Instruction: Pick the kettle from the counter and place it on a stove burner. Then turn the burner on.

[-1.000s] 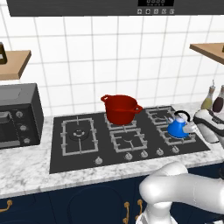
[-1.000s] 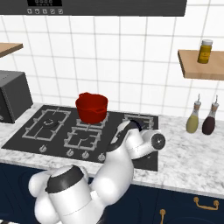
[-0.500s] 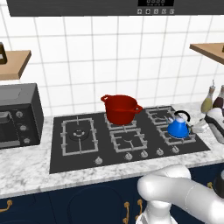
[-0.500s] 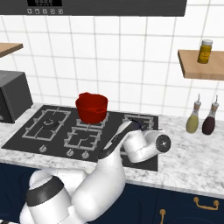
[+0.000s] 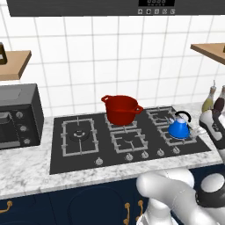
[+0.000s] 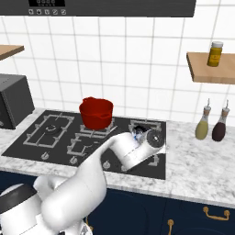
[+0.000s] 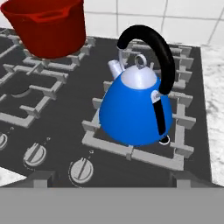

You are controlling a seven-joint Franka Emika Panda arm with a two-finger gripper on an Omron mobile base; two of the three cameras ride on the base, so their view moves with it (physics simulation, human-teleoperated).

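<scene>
**Kettle on the right front burner, fingers spread**

A white-tiled kitchen wall backs a marble counter with a black gas stove set into it. On the stove's right front burner grate stands the blue kettle, upright, its black arched handle overhead and its short spout turned away from the hand camera. The gripper sits just short of the kettle, on the side toward the stove's front edge; its two dark fingertips are spread wide, one to each side, and neither touches the kettle. Nothing is between them. Beyond the kettle, up and to the left of the fingers, a red pot rests on the rear middle burner. A row of control knobs lies close to the fingertips along the stove's front. In the right base view the white arm covers most of the kettle. Two bottles stand on the counter well to the right, and a dark oven sits at the far left.
</scene>
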